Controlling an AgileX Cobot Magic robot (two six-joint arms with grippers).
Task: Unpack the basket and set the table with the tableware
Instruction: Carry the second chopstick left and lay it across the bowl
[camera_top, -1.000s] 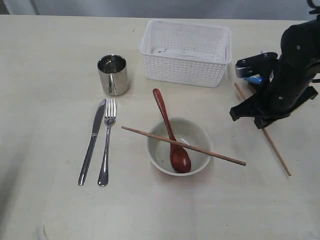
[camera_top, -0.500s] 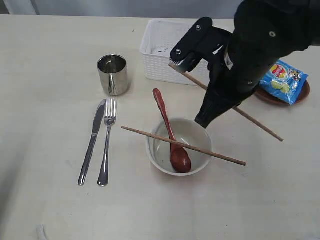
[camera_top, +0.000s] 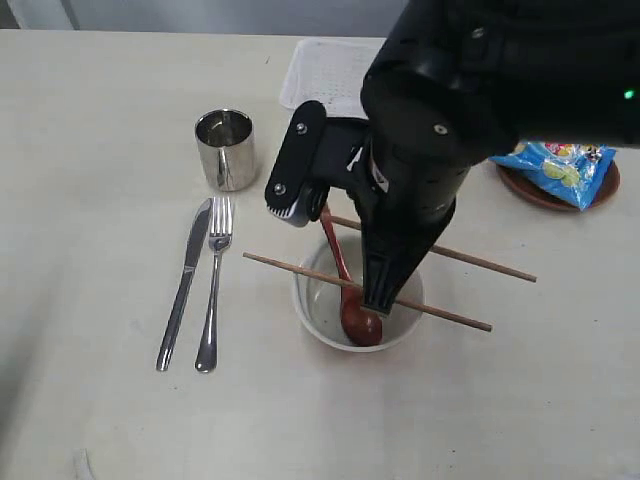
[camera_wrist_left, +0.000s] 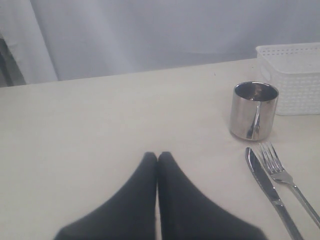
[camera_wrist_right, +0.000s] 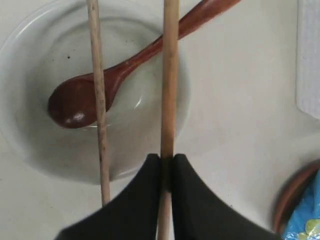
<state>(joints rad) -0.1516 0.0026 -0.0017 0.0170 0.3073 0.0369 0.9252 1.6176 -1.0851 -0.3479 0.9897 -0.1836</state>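
Observation:
My right gripper (camera_wrist_right: 167, 157) is shut on a wooden chopstick (camera_wrist_right: 170, 75) and holds it over the white bowl (camera_wrist_right: 20, 125). The held chopstick (camera_top: 480, 262) sticks out to the right of the arm. The second chopstick (camera_top: 280, 265) lies across the bowl's rim (camera_top: 310, 318), and the reddish-brown spoon (camera_top: 358, 322) rests inside. A steel cup (camera_top: 227, 148), knife (camera_top: 185, 285) and fork (camera_top: 213, 290) sit to the left. The white basket (camera_top: 320, 75) stands behind, mostly hidden by the arm. My left gripper (camera_wrist_left: 157, 155) is shut and empty above the table.
The dark brown plate (camera_top: 602, 192) at the right carries a blue snack bag (camera_top: 555, 165). The right arm's bulk covers the bowl's far side and most of the basket. In the left wrist view the knife (camera_wrist_left: 267, 190) and fork (camera_wrist_left: 285, 177) lie beside the gripper.
My right gripper took the chopstick from the table at the right, lifted it, and carried it left over the bowl. The plate and snack bag are now uncovered.

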